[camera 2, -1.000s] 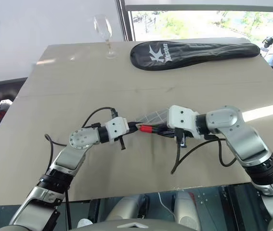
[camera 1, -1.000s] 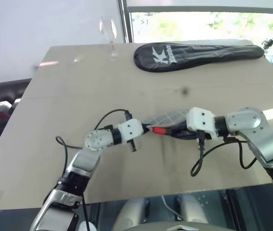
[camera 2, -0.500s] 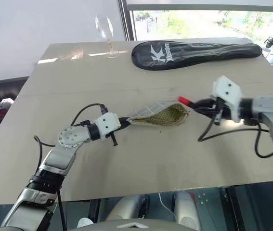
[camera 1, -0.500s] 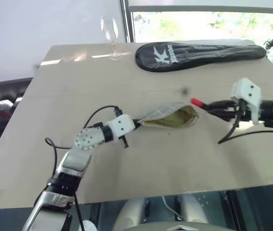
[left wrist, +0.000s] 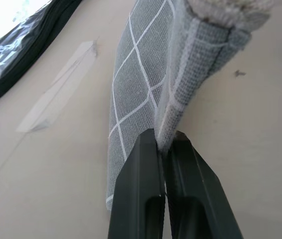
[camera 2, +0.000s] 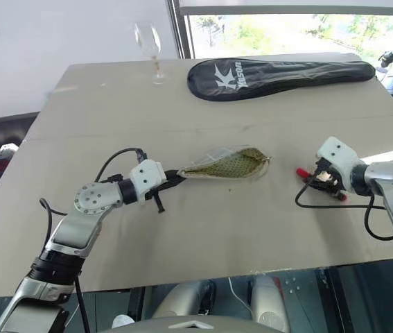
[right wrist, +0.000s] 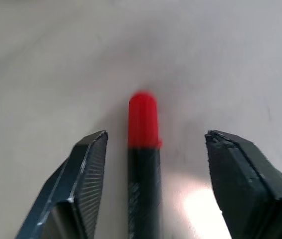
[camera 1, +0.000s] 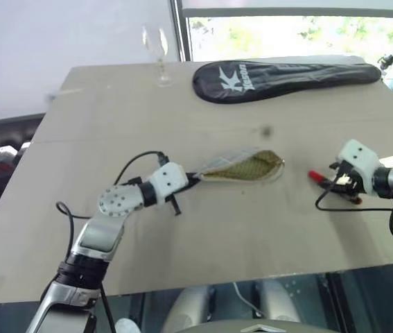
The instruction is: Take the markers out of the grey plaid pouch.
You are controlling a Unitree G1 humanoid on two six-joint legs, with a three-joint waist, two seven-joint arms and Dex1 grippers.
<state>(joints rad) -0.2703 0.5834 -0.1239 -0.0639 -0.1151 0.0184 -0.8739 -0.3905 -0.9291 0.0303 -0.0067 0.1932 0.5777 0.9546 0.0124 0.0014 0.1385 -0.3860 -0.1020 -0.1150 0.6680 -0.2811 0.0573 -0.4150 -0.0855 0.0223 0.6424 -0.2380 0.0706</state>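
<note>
The grey plaid pouch (camera 1: 241, 166) lies mid-table on its side, its mouth gaping and showing the yellowish lining. My left gripper (left wrist: 164, 142) is shut on the pouch's near edge (left wrist: 141, 89) and holds it from the left (camera 1: 190, 179). To the right of the pouch, a marker with a red cap (camera 1: 315, 176) and a dark barrel rests on the table. My right gripper (right wrist: 155, 149) stands open around that marker (right wrist: 142, 119), one finger on each side, neither touching it. In the right eye view the right gripper (camera 2: 314, 179) sits just right of the red cap (camera 2: 302, 171).
A long black racket cover (camera 1: 286, 78) lies across the back of the table. A wine glass (camera 1: 156, 45) stands at the back left. The table's front edge (camera 1: 203, 281) runs close below both arms. Black cables hang from both wrists.
My right gripper pulled the red-capped marker out of the pouch, carried it right and down to the table, then opened. The left gripper kept its hold on the pouch.
</note>
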